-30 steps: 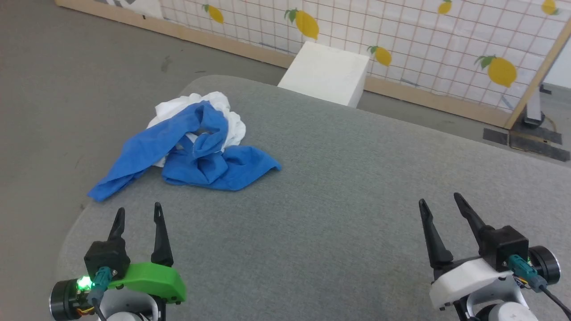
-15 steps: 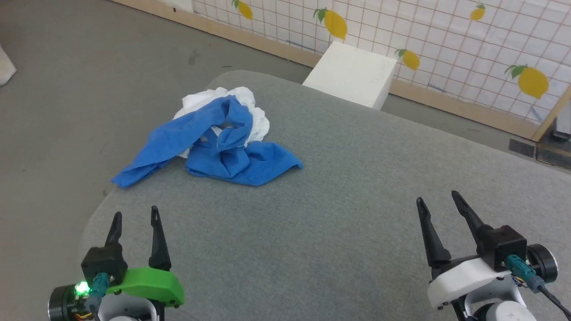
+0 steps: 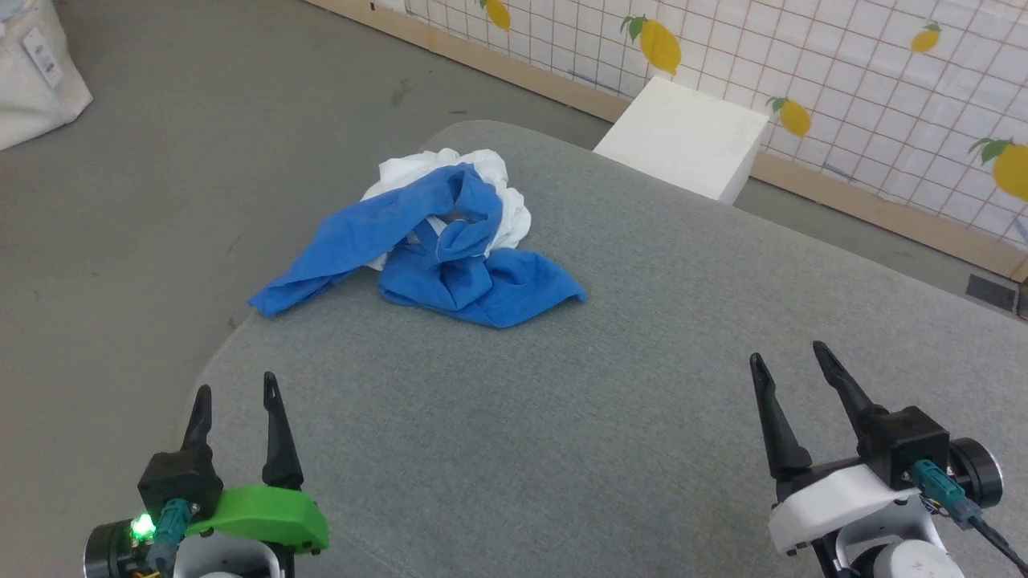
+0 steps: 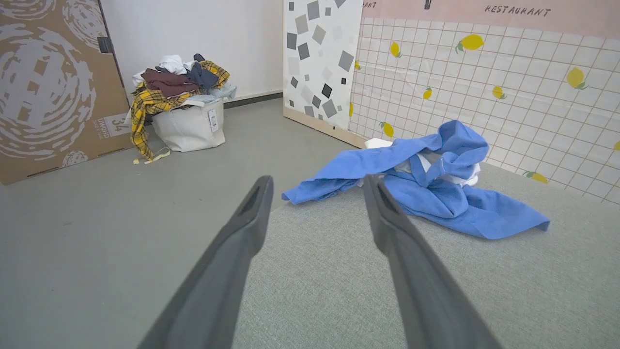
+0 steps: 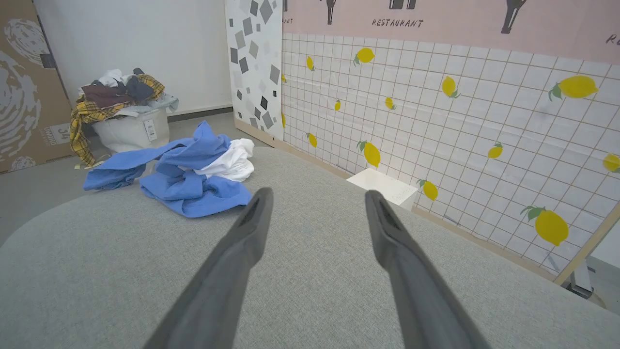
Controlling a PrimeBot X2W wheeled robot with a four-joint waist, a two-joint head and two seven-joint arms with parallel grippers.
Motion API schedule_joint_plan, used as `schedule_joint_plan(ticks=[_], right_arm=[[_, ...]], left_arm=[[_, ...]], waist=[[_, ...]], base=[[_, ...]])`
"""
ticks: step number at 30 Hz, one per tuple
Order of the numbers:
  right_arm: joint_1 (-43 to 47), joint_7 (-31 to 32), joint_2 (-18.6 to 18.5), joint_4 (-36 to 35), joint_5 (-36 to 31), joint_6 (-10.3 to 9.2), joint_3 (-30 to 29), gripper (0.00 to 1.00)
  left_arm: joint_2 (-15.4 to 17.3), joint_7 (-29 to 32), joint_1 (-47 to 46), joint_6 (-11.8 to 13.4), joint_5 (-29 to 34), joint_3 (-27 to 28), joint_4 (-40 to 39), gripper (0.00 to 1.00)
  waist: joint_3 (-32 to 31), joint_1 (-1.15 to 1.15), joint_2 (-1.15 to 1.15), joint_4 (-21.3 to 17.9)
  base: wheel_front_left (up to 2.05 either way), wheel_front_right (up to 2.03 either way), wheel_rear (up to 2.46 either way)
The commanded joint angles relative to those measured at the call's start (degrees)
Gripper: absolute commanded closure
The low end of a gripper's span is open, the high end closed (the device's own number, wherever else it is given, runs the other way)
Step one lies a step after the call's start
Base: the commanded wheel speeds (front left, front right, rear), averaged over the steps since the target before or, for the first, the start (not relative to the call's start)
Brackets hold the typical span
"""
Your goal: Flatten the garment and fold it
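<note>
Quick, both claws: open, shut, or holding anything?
Left claw: open, holding nothing.
Right claw: open, holding nothing.

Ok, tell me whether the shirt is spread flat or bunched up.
Bunched up. The shirt lies in a crumpled heap on the table, blue parts twisted over the white.

RESTAURANT stands on the pink wall strip (image 5: pixel 460 24), and 34 on the cardboard panel (image 4: pixel 48 87).

The garment (image 3: pixel 474 281) lies at the far left of the table (image 3: pixel 642 385).
</note>
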Motion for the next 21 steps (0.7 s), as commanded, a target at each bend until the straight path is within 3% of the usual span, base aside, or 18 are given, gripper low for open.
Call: schedule_joint_plan(ticks=[1,18,21], right_arm=[[-1.13,-0.64,0.02,0.32,0.41,-0.08,0.00,0.00],[-1.21,-1.59,0.03,0.50,0.89,-0.10,-0.09,0.00],[-1.63,-1.42,0.03,0.21,0.77,-0.10,-0.13,0.00]], left_arm=[[0.43,-0.53,0.89,0.48,-0.37,0.10,0.17,0.00],[1.27,-2.54,0.06,1.57,-2.39,0.64,0.61,0.00],[1.52,-2.80,-2.56,0.65,-3.96,1.18,0.79,0.00]], waist=[[-0.05,0.00,0.00,0.46],[0.10,0.00,0.00,3.45],[1.32,0.00,0.00,3.57]], base=[[0.00,0.00,0.00],[0.00,0.00,0.00],[0.00,0.00,0.00]])
